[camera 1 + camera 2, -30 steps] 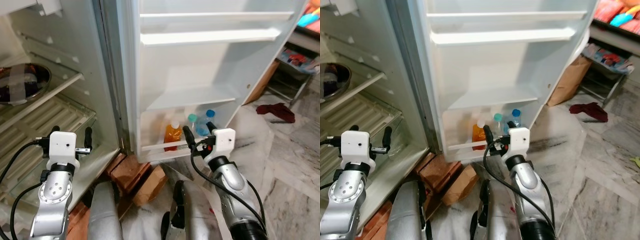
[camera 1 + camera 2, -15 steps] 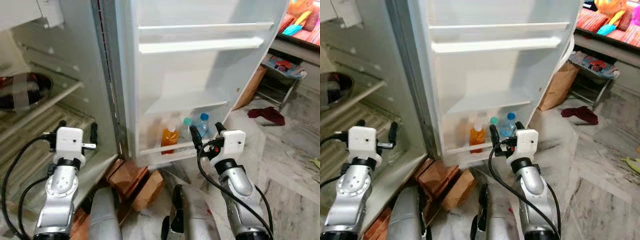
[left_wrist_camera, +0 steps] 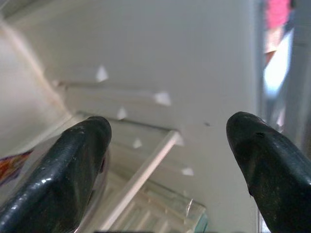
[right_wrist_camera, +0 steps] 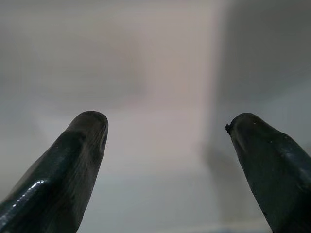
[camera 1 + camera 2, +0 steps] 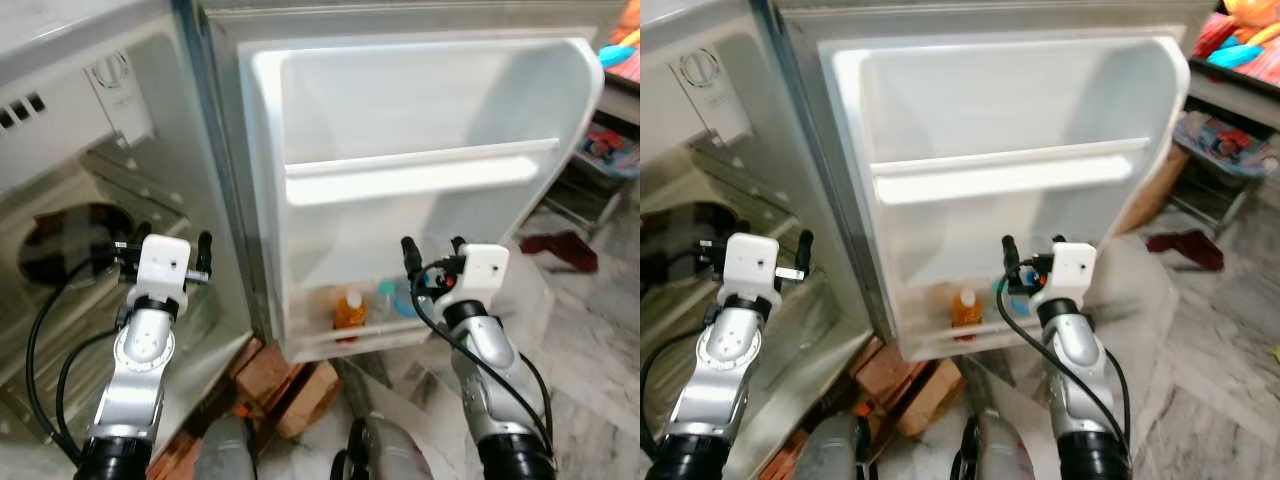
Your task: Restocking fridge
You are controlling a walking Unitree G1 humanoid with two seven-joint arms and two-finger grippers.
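Observation:
The fridge stands open, its white door [image 5: 420, 180] facing me. In the door's bottom shelf stand an orange drink bottle [image 5: 350, 311] and blue-capped clear bottles [image 5: 392, 298]. My right gripper [image 5: 433, 250] is raised in front of the door, above those bottles, open and holding nothing. Its wrist view has both black fingertips [image 4: 77, 155] apart against the blurred white door. My left gripper [image 5: 172, 242] is up at the fridge's main compartment, open and empty. Its wrist view looks between the fingers [image 3: 73, 165] at the inner wall and a shelf edge [image 3: 146, 170].
A dark bowl [image 5: 68, 235] sits on a shelf inside the fridge, below the thermostat dial [image 5: 121, 70]. Bricks [image 5: 268, 370] and brown cardboard [image 5: 310, 385] lie under the fridge front. A red cloth [image 5: 560, 248] lies on the marble floor, with a rack [image 5: 610, 150] at the right.
The camera has swung upward and back, so the door's top edge now shows. Both arms have risen with it; the grippers stay open and empty.

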